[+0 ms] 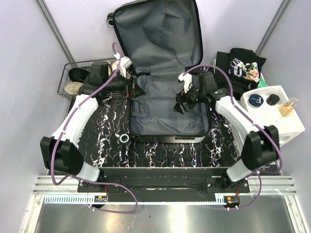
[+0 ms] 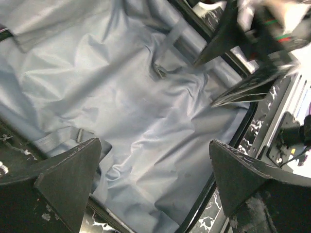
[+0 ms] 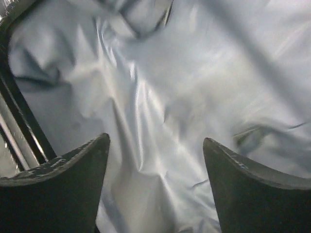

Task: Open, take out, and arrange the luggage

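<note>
Luggage (image 1: 160, 34) lies open, lining (image 3: 170, 97) blurred in wrist views beneath left gripper (image 2: 155, 187) and right gripper (image 3: 155, 187), both spread, empty.

A black wire basket (image 1: 64, 82) sits at the far left of the black marbled table (image 1: 107, 133), holding what look like dishes (one dark, one pale). A small silver ring (image 1: 124, 139) lies on the tabletop. At right, a black printed garment (image 1: 243, 65) lies behind a white bin (image 1: 286, 130) carrying a round dark tin (image 1: 255, 101), a black cap (image 1: 273, 99) and an amber bottle (image 1: 288, 107).
</note>
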Robot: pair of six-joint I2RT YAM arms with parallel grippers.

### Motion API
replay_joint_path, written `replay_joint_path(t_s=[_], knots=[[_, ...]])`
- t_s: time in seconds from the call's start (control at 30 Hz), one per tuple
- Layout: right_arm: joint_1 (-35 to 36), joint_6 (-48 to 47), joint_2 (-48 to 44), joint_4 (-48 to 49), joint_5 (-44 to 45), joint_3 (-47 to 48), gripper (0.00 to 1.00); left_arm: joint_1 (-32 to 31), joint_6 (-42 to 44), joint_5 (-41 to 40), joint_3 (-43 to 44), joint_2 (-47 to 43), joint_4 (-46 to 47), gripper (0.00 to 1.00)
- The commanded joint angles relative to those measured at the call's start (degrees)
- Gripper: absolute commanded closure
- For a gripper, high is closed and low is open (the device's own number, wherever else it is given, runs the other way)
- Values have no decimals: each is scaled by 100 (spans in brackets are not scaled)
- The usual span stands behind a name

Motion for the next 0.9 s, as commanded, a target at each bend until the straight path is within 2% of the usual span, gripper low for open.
replay_joint_path(t_s=[0.0,0.07,0.17,0.37,0.5,0.6,0.73,0.87], knots=[[-270,436,-1021,586,465,474,4,838,-680,388,591,-237,-930,1],[-585,813,-1441,604,563,509,0,1200,-725,284,740,-325,-1333,1],[-912,1192,-2091,604,844,439,0,1569,-470,-76,951,-457,-1756,1],[-1413,1588,-3252,245,1372,-70,0,1633,198,-1561,847,-835,-2215,1],[-1431,1922,-3570,-64,1625,-385,0,1624,461,-1957,269,-1177,-2154,1],[-1440,2037,-3746,-46,1977,-825,0,1493,541,-2571,-354,-1528,-1917,1],[-1458,2055,-3878,-38,2118,-1186,0,1106,567,-3888,-1349,-2135,-1477,1],[-1466,1932,-4001,111,2453,-1397,0,798,629,-4549,-2088,-2680,-994,1]])
